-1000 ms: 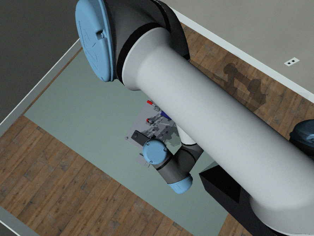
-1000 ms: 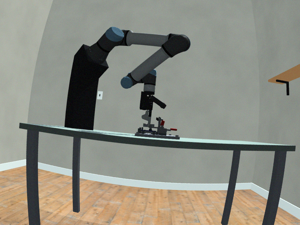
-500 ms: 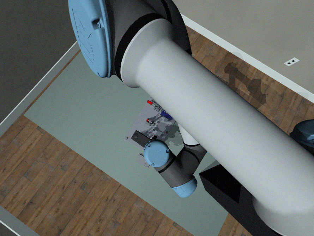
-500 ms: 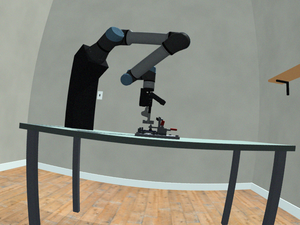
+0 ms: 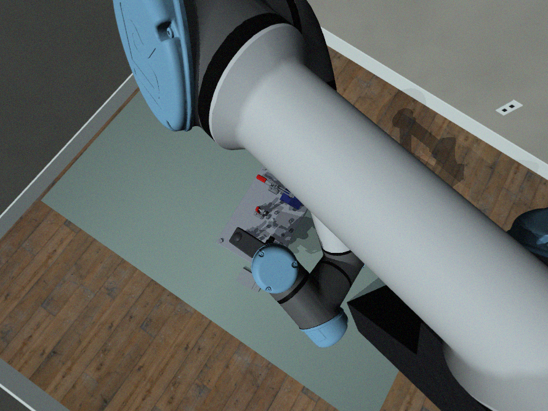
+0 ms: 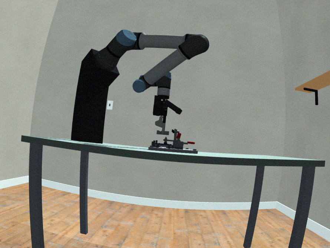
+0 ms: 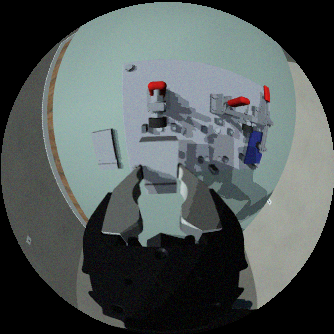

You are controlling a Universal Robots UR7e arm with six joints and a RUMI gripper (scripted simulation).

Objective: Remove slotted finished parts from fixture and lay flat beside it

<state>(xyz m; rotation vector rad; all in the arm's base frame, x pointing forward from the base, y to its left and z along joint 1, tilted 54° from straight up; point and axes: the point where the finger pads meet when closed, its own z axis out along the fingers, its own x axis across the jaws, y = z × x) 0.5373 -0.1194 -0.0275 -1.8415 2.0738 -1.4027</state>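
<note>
My gripper (image 6: pixel 161 123) is shut on a grey finished part (image 6: pixel 161 131) and holds it in the air above the left end of the fixture (image 6: pixel 173 147). In the wrist view the part (image 7: pixel 160 186) sits between the two fingers, over the near edge of the grey fixture plate (image 7: pixel 200 130). The blue blank (image 7: pixel 253 148) stands clamped at the right side of the plate; it also shows in the top view (image 5: pixel 289 201). A second grey part (image 7: pixel 106 148) lies flat on the table just left of the fixture.
Red-handled toggle clamps (image 7: pixel 156 87) (image 7: pixel 238 101) stand up from the plate. The arm's black base (image 6: pixel 90 101) stands on the table behind and left of the fixture. In the top view the arm hides the gripper and part of the fixture (image 5: pixel 265 216).
</note>
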